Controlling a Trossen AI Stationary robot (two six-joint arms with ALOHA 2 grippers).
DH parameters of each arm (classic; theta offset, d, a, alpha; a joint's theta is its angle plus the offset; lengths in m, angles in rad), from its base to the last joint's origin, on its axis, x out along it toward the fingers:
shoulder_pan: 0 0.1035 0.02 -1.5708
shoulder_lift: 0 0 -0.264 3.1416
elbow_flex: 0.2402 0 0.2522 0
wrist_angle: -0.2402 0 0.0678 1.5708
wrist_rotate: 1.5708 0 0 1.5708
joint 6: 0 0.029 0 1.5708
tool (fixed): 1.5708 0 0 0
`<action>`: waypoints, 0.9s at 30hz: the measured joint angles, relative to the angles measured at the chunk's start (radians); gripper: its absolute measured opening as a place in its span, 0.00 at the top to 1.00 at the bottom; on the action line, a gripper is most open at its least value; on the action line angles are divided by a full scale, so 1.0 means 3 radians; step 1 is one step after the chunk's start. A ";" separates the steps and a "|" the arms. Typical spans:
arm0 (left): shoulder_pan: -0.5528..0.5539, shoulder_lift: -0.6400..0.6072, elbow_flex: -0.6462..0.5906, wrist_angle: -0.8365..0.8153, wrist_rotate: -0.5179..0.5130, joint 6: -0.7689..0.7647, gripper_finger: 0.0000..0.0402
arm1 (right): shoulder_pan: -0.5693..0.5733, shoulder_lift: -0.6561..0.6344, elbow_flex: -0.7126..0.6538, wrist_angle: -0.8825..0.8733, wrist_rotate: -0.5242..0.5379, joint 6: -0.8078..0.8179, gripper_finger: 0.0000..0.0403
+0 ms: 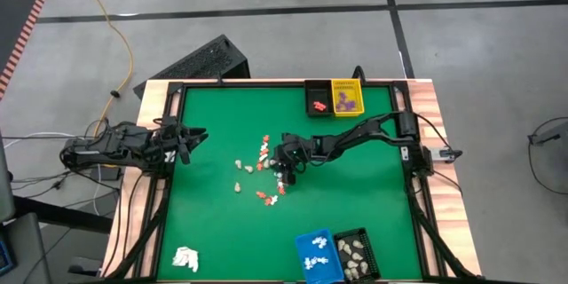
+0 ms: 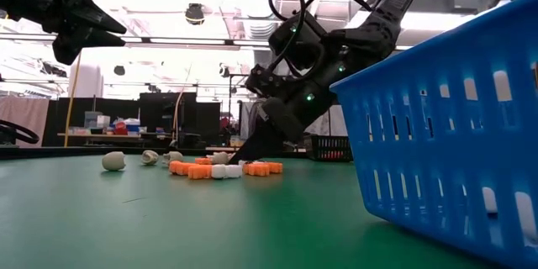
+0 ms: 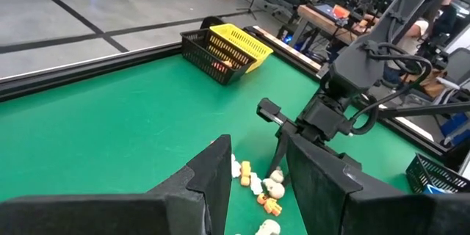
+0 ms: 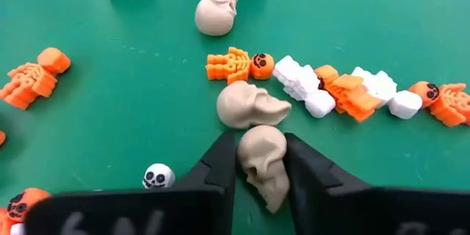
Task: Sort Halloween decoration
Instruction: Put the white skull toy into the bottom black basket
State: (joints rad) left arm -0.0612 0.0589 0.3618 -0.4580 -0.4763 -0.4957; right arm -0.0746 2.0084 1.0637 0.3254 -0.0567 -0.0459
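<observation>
Small Halloween decoration pieces lie on the green mat [image 1: 222,222] near its middle: orange skeletons [image 4: 239,65], white skeletons [image 4: 302,85] and beige skulls [image 4: 250,106]. My right gripper [image 4: 261,167] is low over this cluster [image 1: 262,173], with one beige skull [image 4: 263,163] between its fingers. My left gripper [image 1: 191,142] hangs raised over the table's left edge, open and empty [image 3: 257,183]. My right gripper pinches the beige skull by its two sides [image 4: 273,163] between its two fingers. The fingers [image 2: 252,147] slant down toward the mat from the table's right side. The skull lies lengthwise along the fingers, right beside another skull; whether it is off the mat I cannot tell.
At the far edge stand a black basket [image 1: 317,98] with red pieces and a yellow basket [image 1: 347,98] with purple ones. At the near edge stand a blue basket [image 1: 317,256] and a black basket [image 1: 353,254] with beige skulls. A white wadded lump [image 1: 185,258] lies near left.
</observation>
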 joint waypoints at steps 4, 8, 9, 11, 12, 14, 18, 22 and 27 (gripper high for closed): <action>0.0001 -0.0001 0.0000 -0.0001 -0.0001 -0.0006 0.70 | 0.0000 -0.0006 0.0000 0.0002 0.0008 0.0013 0.88; 0.0001 0.0000 0.0000 -0.0001 -0.0001 -0.0010 0.70 | 0.0000 -0.0043 -0.0002 -0.0023 0.0009 0.0069 0.91; 0.0001 0.0000 0.0000 0.0000 -0.0001 -0.0010 0.70 | 0.0003 -0.0084 -0.0005 -0.0076 0.0016 0.0069 0.91; 0.0001 0.0000 0.0000 0.0000 -0.0004 -0.0010 0.70 | 0.0010 -0.0163 -0.0015 -0.0106 0.0032 0.0076 0.90; 0.0001 -0.0001 0.0000 0.0000 -0.0003 -0.0010 0.70 | 0.0010 -0.0221 -0.0009 -0.0128 0.0032 0.0077 0.90; 0.0001 0.0000 0.0000 0.0001 -0.0008 -0.0010 0.70 | 0.0020 -0.0374 -0.0010 -0.0238 0.0034 0.0076 0.89; 0.0001 0.0000 0.0000 0.0006 -0.0009 -0.0009 0.70 | 0.0101 -0.0766 -0.0008 -0.0577 0.0043 0.0125 0.89; 0.0001 0.0000 0.0000 0.0003 -0.0008 -0.0009 0.70 | 0.0297 -0.1235 -0.0008 -0.1134 0.0038 0.0330 0.89; 0.0001 0.0000 0.0000 0.0000 -0.0006 0.0005 0.70 | 0.0705 -0.1771 -0.0004 -0.1889 0.0030 0.0947 0.89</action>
State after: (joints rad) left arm -0.0608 0.0589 0.3618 -0.4580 -0.4782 -0.4942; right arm 0.1369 1.4772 1.0626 -0.2413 -0.0476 0.2380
